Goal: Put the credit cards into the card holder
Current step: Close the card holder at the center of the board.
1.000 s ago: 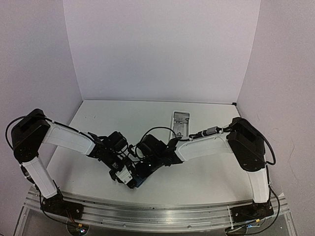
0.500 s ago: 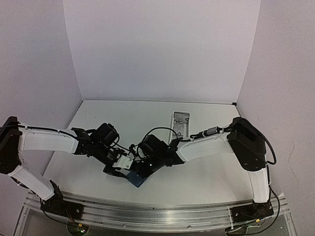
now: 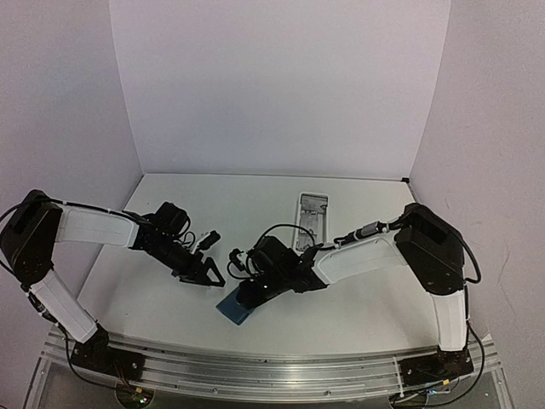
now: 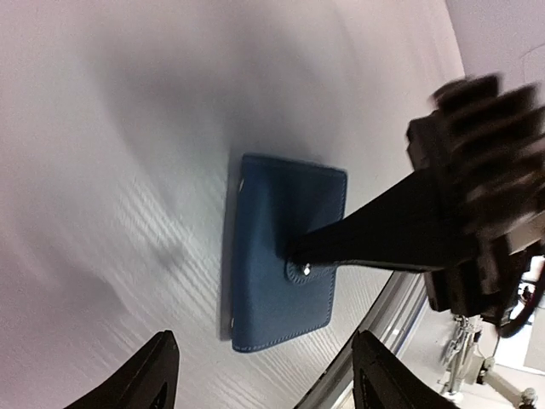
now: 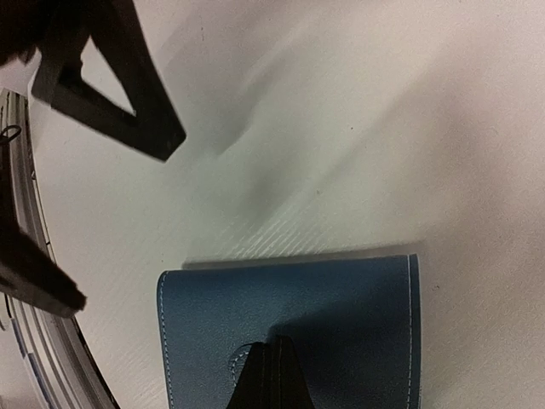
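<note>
The wallet [image 4: 281, 256] is lying folded shut and flat on the table [image 3: 366, 298], near the front edge and about midway between the two arms. Its darker blue outside is facing up, with the snap tab showing on top.

The right gripper [image 5: 270, 366] is reaching in low from the right. Its fingers are clenched together with nothing between them, and their joined tips are bearing down on the wallet at the snap tab.

The left gripper [image 3: 213, 258] is hanging just left of the wallet and apart from it. Its fingers are spread wide, released and grasping nothing, with only bare table between them. In the left wrist view, which is smeared by blur, both of its fingertips are framing the wallet from the near side without touching it.

No cards are showing on or around the wallet.

A long white tray [image 3: 312, 207] is sitting farther back on the table, right of centre and well apart from the wallet. Its contents are too small to make out.
</note>
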`<state>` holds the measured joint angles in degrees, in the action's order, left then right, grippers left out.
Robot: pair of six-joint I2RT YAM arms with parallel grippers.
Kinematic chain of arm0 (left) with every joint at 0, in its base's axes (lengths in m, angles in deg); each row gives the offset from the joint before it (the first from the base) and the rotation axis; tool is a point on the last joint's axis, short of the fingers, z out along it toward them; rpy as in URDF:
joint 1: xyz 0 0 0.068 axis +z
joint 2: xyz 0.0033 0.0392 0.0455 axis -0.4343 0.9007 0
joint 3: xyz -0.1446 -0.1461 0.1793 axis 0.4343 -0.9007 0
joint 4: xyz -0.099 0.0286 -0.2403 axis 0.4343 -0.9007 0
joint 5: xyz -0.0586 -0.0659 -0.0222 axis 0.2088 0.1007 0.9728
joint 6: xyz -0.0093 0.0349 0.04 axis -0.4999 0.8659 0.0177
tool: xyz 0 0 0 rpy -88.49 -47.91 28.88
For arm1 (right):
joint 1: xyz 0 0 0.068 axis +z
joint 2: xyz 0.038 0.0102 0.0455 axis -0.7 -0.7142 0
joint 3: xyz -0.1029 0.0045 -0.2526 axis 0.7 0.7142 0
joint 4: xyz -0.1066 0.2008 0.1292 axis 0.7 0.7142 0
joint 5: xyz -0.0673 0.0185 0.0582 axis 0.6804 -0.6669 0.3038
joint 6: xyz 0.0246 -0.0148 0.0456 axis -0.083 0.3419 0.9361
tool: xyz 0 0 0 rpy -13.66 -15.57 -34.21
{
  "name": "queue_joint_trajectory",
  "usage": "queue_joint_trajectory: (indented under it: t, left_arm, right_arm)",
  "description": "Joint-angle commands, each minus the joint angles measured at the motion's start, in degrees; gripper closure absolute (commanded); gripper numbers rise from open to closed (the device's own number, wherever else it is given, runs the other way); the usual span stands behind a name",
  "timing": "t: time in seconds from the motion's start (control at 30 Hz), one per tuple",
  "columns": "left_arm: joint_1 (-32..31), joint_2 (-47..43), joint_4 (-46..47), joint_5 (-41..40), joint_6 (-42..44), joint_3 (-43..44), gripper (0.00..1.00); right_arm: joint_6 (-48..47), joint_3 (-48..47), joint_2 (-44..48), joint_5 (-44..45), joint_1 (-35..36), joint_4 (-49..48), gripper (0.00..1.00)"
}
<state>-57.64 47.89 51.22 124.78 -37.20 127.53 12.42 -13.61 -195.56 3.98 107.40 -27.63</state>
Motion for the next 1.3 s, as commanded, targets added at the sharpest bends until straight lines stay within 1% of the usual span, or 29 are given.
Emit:
queue_joint_trajectory:
  t: [0.0,0.03,0.13,0.23,0.33,0.4,0.5,0.53,0.6,0.63,0.7,0.77,0.87,0.9,0.97,1.0,1.03,1.07,1.13,1.17,1.2,1.27]
  left_arm:
    - [-0.3,0.1,7.0,2.5,-11.8,-6.0,0.28]
    - [-0.5,1.8,8.1,3.5,-12.0,-6.5,0.28]
    - [-1.6,7.8,9.3,2.6,-12.2,-6.5,0.27]
    - [-2.9,10.4,13.7,6.5,-13.5,-7.9,0.26]
    - [-5.3,14.1,14.7,9.8,-12.9,-6.5,0.27]
    - [-6.8,15.4,14.9,10.8,-12.7,-6.2,0.32]
    - [-6.9,16.5,11.7,8.6,-12.7,-7.2,0.49]
    - [-6.5,16.4,11.3,8.3,-12.7,-7.7,0.53]
    - [-6.0,15.9,11.5,8.8,-12.8,-9.1,0.55]
    - [-6.4,16.3,11.9,8.7,-13.1,-9.0,0.54]
    - [-7.5,17.4,12.2,8.2,-13.2,-8.3,0.48]
    - [-8.6,18.2,12.3,7.5,-13.2,-7.6,0.47]
    - [-8.7,19.4,8.6,2.6,-12.1,-4.9,0.58]
    - [-8.5,19.1,7.8,1.9,-11.4,-4.2,0.59]
    - [-7.4,16.4,5.5,1.5,-6.9,-2.9,0.64]
    - [-6.9,14.5,4.2,0.9,-2.6,-2.1,0.67]
    - [-6.8,12.7,3.6,0.6,-0.4,-2.1,0.68]
    - [-6.5,8.6,4.0,0.6,4.4,-2.7,0.68]
    - [-6.4,3.5,5.8,1.3,9.0,-4.2,0.68]
    - [-6.5,0.9,6.0,3.6,13.1,-4.1,0.67]
    - [-6.6,-0.4,5.0,5.9,16.4,-3.8,0.67]
    - [-6.7,-2.1,4.0,7.1,20.7,-3.6,0.65]
  right_arm:
    - [4.1,7.4,-5.7,-0.9,1.3,11.3,1.0]
    - [4.2,7.6,-5.5,-0.7,1.3,11.0,1.0]
    - [5.1,8.1,-4.6,-0.6,1.3,9.5,1.0]
    - [6.8,9.3,-4.0,-0.6,1.3,6.9,1.0]
    - [8.0,9.9,-4.1,-0.6,1.3,5.2,1.0]
    - [9.0,10.8,-3.9,-0.8,1.3,3.6,1.0]
    - [10.2,12.0,-3.6,-0.1,1.3,1.6,1.0]
    - [10.4,12.1,-3.6,-0.2,1.3,1.3,1.0]
    - [11.0,12.3,-4.0,-0.6,1.3,0.5,1.0]
    - [11.7,12.3,-4.1,-0.9,1.3,-1.1,1.0]
    - [12.4,12.5,-4.0,-0.9,1.3,-1.7,1.0]
    - [13.3,13.2,-3.6,-0.3,1.3,-2.2,1.0]
    - [14.2,14.6,-2.9,0.1,1.3,-2.5,1.0]
    - [14.2,14.9,-2.7,0.1,1.3,-2.6,1.0]
    - [14.1,15.2,-2.5,-0.2,1.3,-3.1,1.0]
    - [13.9,15.0,-2.8,-0.6,1.3,-3.1,1.0]
    - [13.8,14.9,-2.8,-0.6,1.3,-3.2,1.0]
    - [13.7,15.0,-2.9,-0.4,1.3,-3.3,1.0]
    - [13.7,15.4,-2.9,0.2,1.3,-3.5,1.0]
    - [13.5,15.9,-2.8,0.6,1.3,-3.9,1.0]
    - [13.3,16.2,-2.9,0.6,1.3,-4.2,1.0]
    - [12.2,15.2,-3.1,0.0,1.2,-4.3,1.0]
